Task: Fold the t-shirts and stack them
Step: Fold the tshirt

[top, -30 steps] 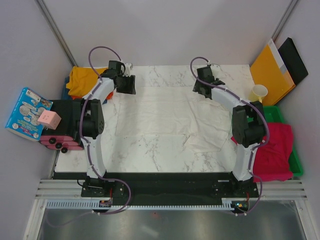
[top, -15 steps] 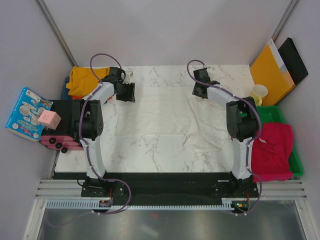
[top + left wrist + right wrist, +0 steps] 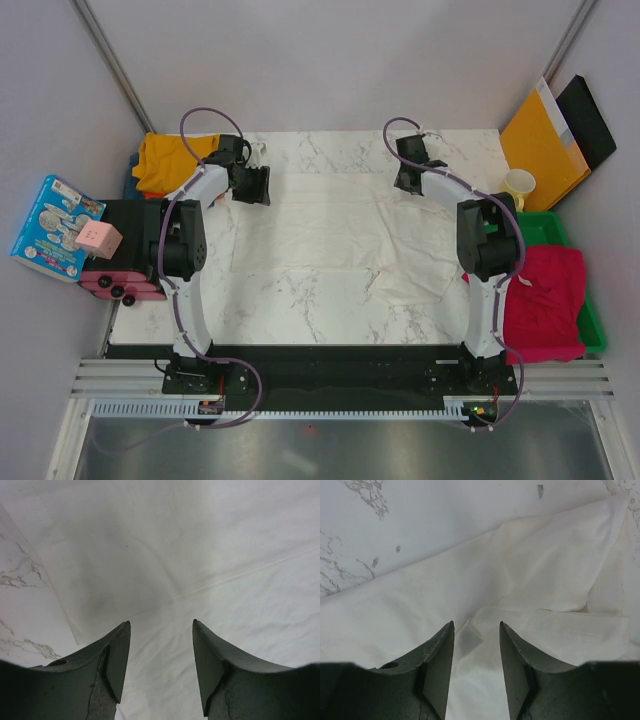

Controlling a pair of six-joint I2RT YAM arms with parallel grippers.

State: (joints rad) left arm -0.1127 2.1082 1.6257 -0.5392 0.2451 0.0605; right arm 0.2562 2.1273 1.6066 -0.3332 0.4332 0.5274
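One white t-shirt (image 3: 330, 232) (flat, creased)

- White cloth t-shirt (image 3: 320, 235) covers the middle of the marble-pattern table (image 3: 330, 325). Bare marble strips run along the far and near edges.
- Left gripper (image 3: 161, 622): fingers apart over flat cloth. Heaped mustard yellow shirt (image 3: 165, 160) sits near, at the far-left corner.
- Black box topped by a pink cube (image 3: 130, 245) flanks the left arm.
- Right gripper (image 3: 476, 623): fingers apart above a raised cloth fold. Pale paper cup (image 3: 517, 185) stands at the right edge by the arm's elbow.
- Crimson-pink shirt (image 3: 545, 300) drapes over the green plastic tray (image 3: 592, 325), just beside the right arm.
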